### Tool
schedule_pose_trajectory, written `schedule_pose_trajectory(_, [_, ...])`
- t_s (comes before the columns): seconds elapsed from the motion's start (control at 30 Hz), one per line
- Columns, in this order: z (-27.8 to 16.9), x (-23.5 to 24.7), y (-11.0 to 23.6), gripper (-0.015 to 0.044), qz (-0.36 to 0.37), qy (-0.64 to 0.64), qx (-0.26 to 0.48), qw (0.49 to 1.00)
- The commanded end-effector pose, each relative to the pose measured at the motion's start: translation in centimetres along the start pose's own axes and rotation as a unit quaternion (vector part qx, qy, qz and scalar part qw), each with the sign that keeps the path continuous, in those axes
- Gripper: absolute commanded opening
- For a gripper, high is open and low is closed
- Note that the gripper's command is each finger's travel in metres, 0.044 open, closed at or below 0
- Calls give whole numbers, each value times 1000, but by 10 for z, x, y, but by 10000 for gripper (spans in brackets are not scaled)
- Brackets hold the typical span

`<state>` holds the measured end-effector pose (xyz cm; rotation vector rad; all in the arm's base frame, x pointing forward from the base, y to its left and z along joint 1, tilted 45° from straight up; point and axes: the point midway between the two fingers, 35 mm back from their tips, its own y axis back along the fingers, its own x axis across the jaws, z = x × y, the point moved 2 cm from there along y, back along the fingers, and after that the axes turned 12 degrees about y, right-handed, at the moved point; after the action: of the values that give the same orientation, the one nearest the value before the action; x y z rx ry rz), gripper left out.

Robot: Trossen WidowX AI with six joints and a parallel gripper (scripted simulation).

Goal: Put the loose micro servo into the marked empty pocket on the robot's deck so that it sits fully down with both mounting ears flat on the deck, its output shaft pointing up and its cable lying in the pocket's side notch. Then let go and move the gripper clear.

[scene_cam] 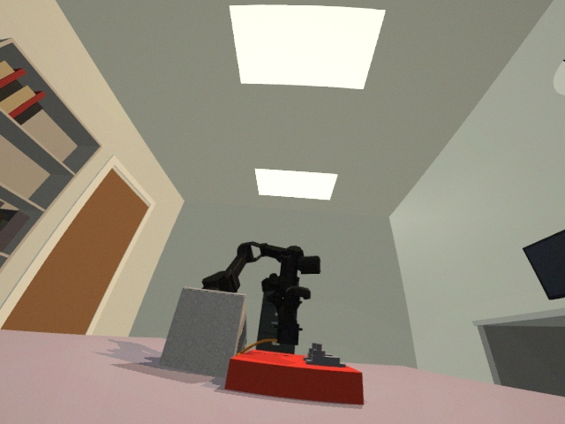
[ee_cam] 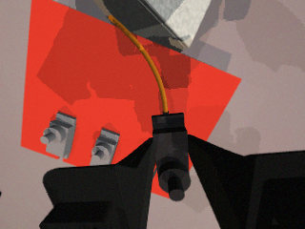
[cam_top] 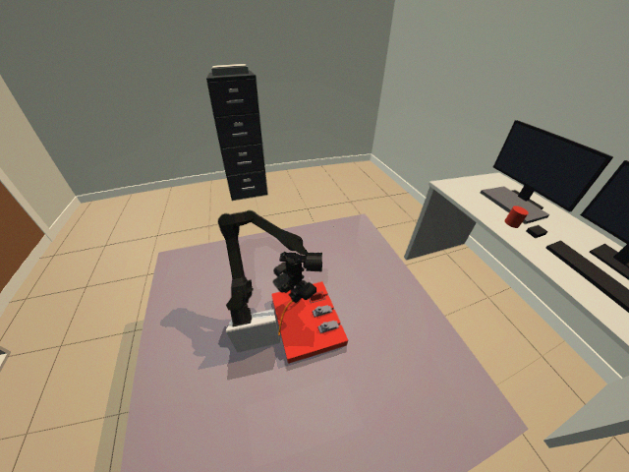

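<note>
Micro servo (ee_cam: 170,143): black, pinched tight between the two dark fingers of the gripper (ee_cam: 172,157), up in the air over the red deck (ee_cam: 95,72). Round shaft end toward the wrist camera. Going left to right in the wrist view: two grey servos (ee_cam: 59,135) (ee_cam: 105,145) already down in the deck, side by side near its left edge; then the held servo, with an orange cable (ee_cam: 153,72) curving away from it toward the grey block (ee_cam: 186,19) at the arm's foot.
</note>
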<state>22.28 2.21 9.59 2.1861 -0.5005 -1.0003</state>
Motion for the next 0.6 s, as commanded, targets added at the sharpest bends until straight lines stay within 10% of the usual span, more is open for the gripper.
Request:
schedule_pose_trajectory(0.0, [-1, -1, 1, 0, 0, 71, 3, 997])
schedule_pose_trajectory(0.57, [-1, -1, 1, 0, 0, 358, 3, 934])
